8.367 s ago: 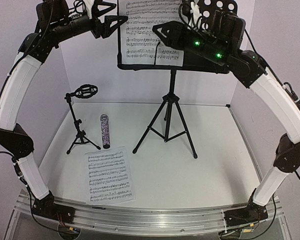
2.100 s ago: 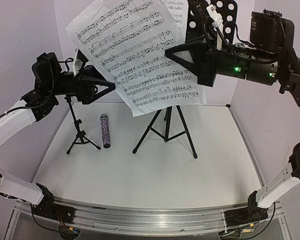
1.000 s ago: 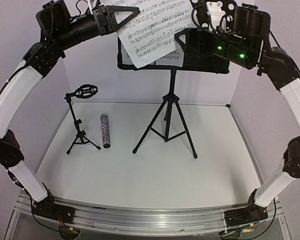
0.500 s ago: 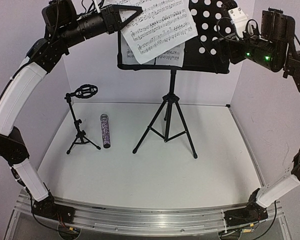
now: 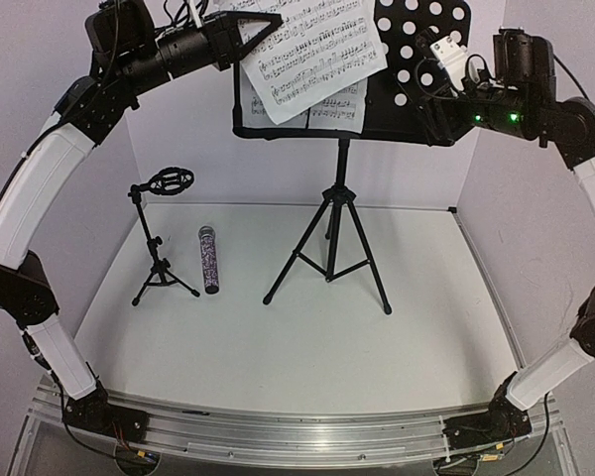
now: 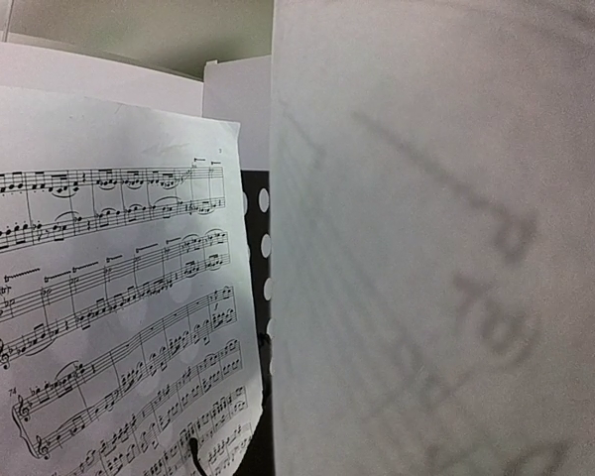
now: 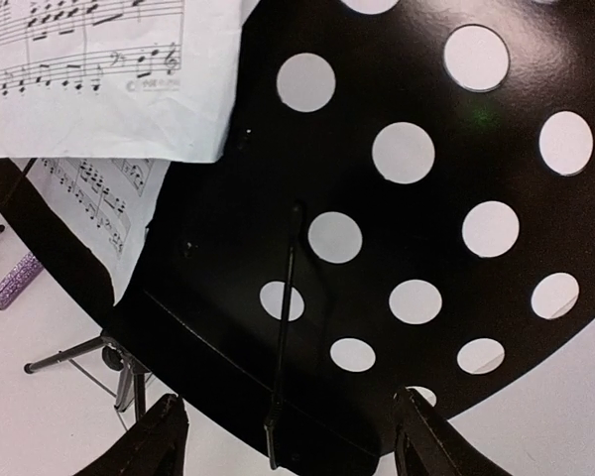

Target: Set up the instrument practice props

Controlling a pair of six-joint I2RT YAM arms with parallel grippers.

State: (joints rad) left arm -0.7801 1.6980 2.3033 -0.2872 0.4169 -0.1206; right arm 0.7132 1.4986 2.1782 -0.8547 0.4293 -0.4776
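Note:
My left gripper (image 5: 250, 30) is high at the back left, shut on the left edge of a white music sheet (image 5: 312, 55) that hangs tilted across the black perforated music stand (image 5: 421, 50). In the left wrist view that held sheet (image 6: 436, 248) fills the right side as a blur and hides the fingers. A second sheet (image 5: 339, 107) rests on the desk behind it. My right gripper (image 7: 293, 436) is open, with the desk's lower lip (image 7: 228, 347) between its fingers (image 7: 159, 441). The glittery microphone (image 5: 209, 260) lies flat beside the small mic stand (image 5: 162, 238).
The music stand's tripod legs (image 5: 329, 253) spread over the middle of the white table (image 5: 307, 347). White walls close the back and both sides. A thin wire page holder (image 7: 283, 337) runs down the desk between my right fingers.
My right arm has drawn back to the right, uncovering the perforated desk, and now sits at its lower right edge with wider jaws. The left gripper has moved a little and closed on the sheet.

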